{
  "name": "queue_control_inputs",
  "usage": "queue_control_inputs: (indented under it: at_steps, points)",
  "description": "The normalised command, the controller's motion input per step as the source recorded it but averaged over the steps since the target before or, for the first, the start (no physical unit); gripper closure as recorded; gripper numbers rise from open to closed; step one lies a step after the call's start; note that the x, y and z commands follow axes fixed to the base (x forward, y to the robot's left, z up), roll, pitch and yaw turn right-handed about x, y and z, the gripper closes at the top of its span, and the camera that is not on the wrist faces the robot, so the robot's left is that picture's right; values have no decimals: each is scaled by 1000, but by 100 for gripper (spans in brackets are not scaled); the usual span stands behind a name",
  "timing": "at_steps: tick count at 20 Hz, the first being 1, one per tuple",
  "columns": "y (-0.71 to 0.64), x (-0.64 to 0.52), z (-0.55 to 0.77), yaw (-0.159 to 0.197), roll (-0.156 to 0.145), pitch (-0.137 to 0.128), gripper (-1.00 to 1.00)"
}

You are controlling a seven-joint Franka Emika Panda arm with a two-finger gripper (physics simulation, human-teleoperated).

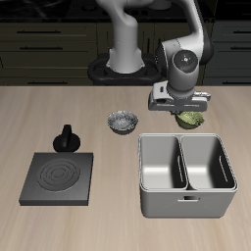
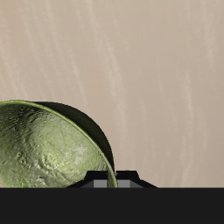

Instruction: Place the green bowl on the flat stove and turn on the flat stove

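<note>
Because the gripper (image 1: 189,111), right of centre, covers the green bowl's back edge, I cannot tell its grip; a rim-only pinch could slip en route to the flat stove (image 1: 59,176).

In the exterior view the gripper (image 1: 188,115) covers the back edge of the green bowl (image 1: 193,121), so its fingers and their grip cannot be seen. In the wrist view the green bowl (image 2: 44,149) is cut off by the picture's edge.

Light wood-grain table (image 1: 59,113) carries: flat stove (image 1: 59,177) near the front edge, grey-white bowl (image 1: 122,122) farther back, grey two-compartment tray (image 1: 187,175) beside the stove.
</note>
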Motion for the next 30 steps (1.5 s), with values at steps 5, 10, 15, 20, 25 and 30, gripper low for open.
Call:
queue_control_inputs:
  at_steps: [5,10,15,20,25,30]
  points:
    - [-105,72,234,19,-14,-40,100]
    - [-112,28,280,21,-20,-56,100]
    - [-121,-32,398,34,-11,-68,100]
    - [-188,-68,542,23,-7,-82,100]
    - [-104,-72,358,24,-1,-67,100]
    - [-195,74,103,17,-12,-2,100]
